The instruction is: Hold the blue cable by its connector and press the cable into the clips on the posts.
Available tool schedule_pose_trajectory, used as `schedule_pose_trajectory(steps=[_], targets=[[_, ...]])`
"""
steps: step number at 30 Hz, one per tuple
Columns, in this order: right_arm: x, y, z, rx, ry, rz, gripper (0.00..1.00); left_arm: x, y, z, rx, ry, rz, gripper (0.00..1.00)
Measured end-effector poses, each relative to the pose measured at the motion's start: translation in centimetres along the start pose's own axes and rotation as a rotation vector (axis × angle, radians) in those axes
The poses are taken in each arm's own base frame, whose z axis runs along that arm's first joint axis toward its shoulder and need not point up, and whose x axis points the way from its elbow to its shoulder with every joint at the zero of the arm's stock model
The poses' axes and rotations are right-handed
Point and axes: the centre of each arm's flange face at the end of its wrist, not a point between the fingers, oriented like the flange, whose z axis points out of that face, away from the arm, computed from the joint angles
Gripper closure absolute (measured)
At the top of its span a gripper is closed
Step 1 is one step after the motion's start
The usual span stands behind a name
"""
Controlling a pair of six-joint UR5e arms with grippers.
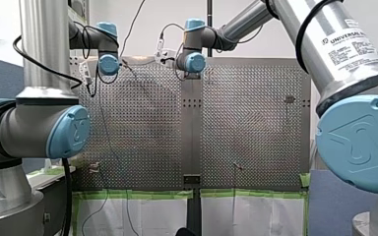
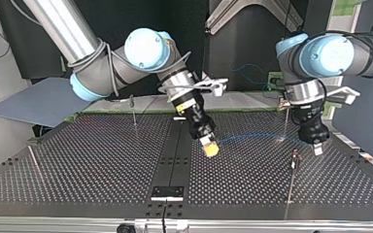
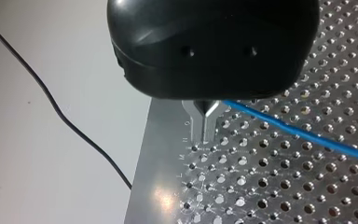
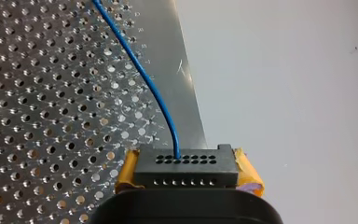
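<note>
My right pincer [image 2: 209,146] clamps the connector [image 4: 186,167] between yellow pads [image 4: 249,170] while my left pincer [image 3: 205,122] pinches the cable [image 3: 298,130] further along, stretching it low over the counter [image 3: 261,186], apparently ready for clips on the posts [image 2: 293,165].

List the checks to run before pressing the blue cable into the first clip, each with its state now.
1. Connector clamped between right gripper's yellow pads: ok.
2. Blue cable leaves the connector without a kink: ok.
3. Left gripper shut on the cable: ok.
4. Cable lined up over the nearest post: cannot tell.
5. Cable pressed onto that post: not ok.
</note>
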Motion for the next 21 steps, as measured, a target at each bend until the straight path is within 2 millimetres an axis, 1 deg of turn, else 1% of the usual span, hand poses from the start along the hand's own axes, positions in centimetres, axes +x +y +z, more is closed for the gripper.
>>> schedule_pose_trajectory(steps=[9, 21], targets=[[0.2, 0.6, 0.1, -0.010, 0.004, 0.004, 1.00, -1.0, 0.1, 1.0, 0.013, -0.019, -0.024, 1.00], [0.2, 1.0, 0.2, -0.015, 0.005, 0.004, 1.00, -0.8, 0.5, 1.7, 0.031, -0.014, -0.026, 1.00]])
